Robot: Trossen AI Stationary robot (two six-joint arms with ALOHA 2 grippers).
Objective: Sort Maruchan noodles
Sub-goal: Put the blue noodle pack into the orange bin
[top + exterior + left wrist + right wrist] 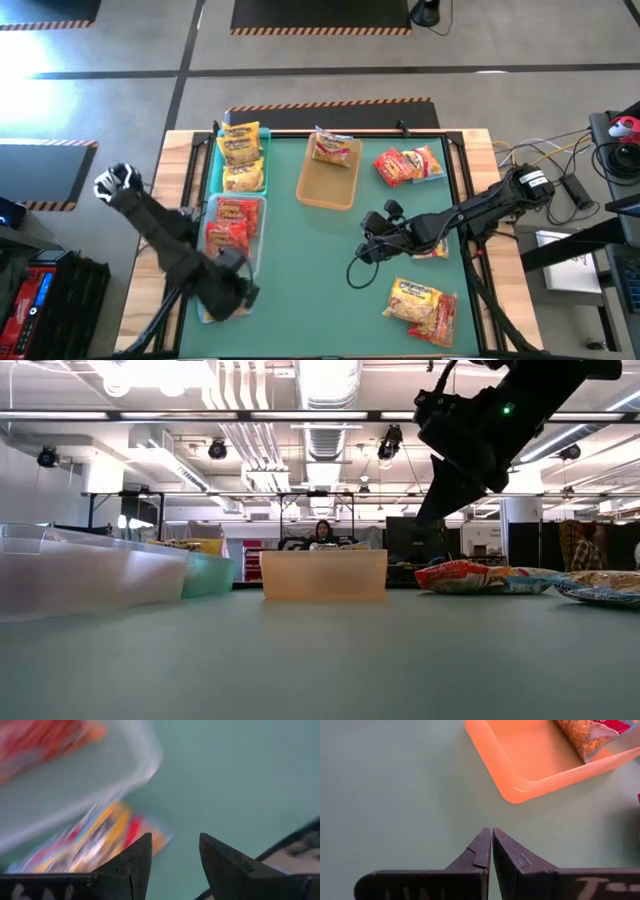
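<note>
Yellow Maruchan noodles fill the teal tray at the far left. Red ones lie in the clear tray just nearer. One packet rests in the tan tray. More packets lie loose on the mat at the far right and the near right. My left gripper hovers open by the clear tray's near end, where a yellow-and-red packet lies beside the tray's corner. My right gripper hangs shut above the mat, right of centre, holding nothing.
The three trays stand in a row across the mat's left and far middle. Bare mat spreads between the arms. Cables and gear sit off the table's right edge.
</note>
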